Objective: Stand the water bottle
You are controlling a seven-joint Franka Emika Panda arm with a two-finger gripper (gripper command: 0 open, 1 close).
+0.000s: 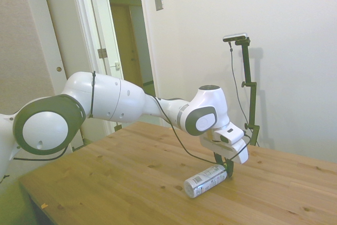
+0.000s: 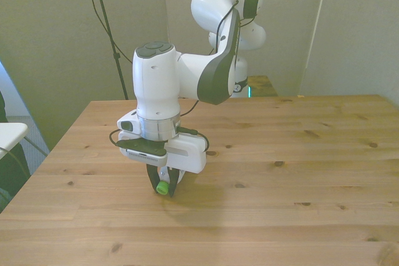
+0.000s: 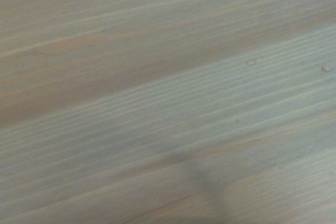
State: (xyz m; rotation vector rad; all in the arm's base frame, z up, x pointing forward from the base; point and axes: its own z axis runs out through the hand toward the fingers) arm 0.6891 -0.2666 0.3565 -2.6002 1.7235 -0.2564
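Side view | tool (image 1: 227,166) clamped on water bottle (image 1: 205,181) neck | bottle lying on table (image 1: 131,172)

Side view: soft even room light is falling across a pale wall (image 1: 274,35), image sharp | Front view: dimmer, greyish; the arm is casting a faint shadow on the table (image 2: 299,172) toward 4 o'clock | Wrist view: blurred, desaturated wood grain (image 3: 157,103) is showing, with a soft dark shadow streak at 6 o'clock.

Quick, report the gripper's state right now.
Gripper: shut on the water bottle at its green cap end; the bottle lies on the table.
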